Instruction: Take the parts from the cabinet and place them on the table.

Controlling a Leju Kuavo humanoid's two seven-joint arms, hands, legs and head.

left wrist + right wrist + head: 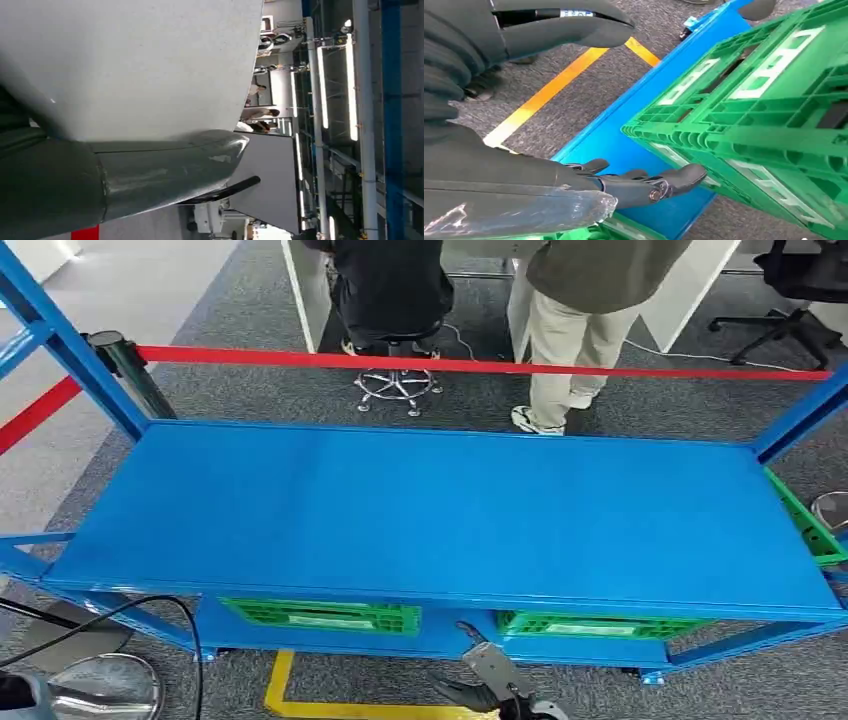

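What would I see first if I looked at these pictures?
A big bright blue shelf top stretches right across the head view. Under it, on the lower shelf, sit green crates, and the robot's right hand reaches toward one with fingers apart. A red barrier tape runs behind, with people past it.

Right hand (589, 125) spread, empty, near green crate (769, 110) corner on lower shelf (624, 145); top shelf (440, 520) bare.

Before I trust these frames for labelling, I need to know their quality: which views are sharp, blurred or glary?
Head view: evenly lit, fairly sharp, soft sheen on the blue shelf top. Left wrist view: turned sideways, bright ceiling light strips glare, near grey surfaces out of focus. Right wrist view: green crate crisp, right hand close and slightly soft, shiny wrap reflecting light.
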